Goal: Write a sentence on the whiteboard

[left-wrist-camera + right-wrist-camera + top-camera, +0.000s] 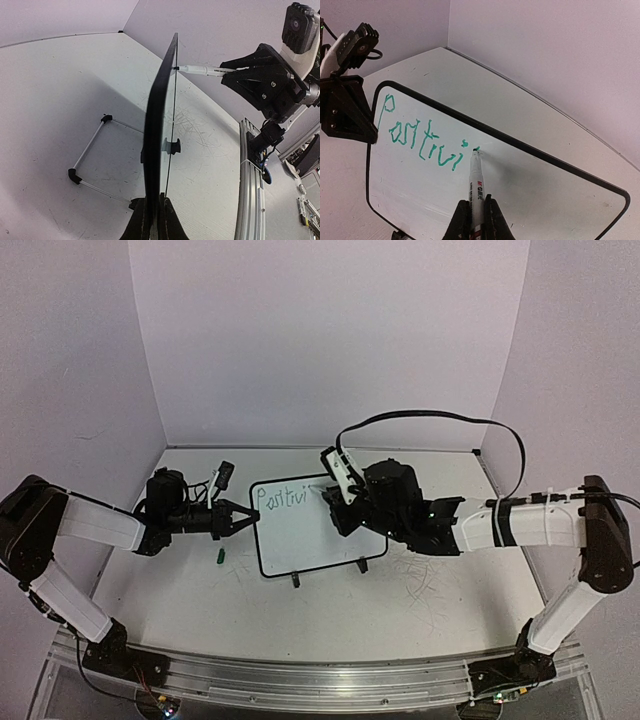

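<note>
Your left gripper clamps the whiteboard, your right gripper pinches the marker; press harder and it could twist.

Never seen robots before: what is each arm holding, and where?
The left gripper clamps the whiteboard by its side edge; the right gripper grips the marker by its barrel.
</note>
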You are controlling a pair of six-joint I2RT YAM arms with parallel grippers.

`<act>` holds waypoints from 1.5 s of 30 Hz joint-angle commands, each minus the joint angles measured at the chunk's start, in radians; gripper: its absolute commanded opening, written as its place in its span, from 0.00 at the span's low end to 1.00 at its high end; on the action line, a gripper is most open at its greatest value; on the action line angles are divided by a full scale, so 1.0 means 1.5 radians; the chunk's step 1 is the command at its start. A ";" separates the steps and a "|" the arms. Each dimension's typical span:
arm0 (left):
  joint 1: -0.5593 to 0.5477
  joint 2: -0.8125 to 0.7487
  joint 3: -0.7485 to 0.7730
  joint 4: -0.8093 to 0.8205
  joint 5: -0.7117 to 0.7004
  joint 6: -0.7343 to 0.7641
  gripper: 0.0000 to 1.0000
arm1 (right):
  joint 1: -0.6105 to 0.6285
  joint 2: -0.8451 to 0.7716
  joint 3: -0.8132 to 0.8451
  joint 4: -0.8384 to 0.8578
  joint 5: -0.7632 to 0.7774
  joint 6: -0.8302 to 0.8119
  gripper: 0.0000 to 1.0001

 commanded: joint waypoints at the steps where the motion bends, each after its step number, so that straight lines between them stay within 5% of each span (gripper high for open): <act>1: 0.000 -0.023 0.006 0.028 -0.006 0.026 0.00 | -0.004 -0.001 0.000 0.001 0.016 0.009 0.00; 30: 0.001 -0.021 0.007 0.027 -0.005 0.026 0.00 | 0.000 -0.032 -0.041 -0.013 0.035 0.039 0.00; 45: 0.001 -0.021 0.008 0.026 -0.005 0.025 0.00 | 0.000 -0.019 -0.010 0.023 -0.044 0.019 0.00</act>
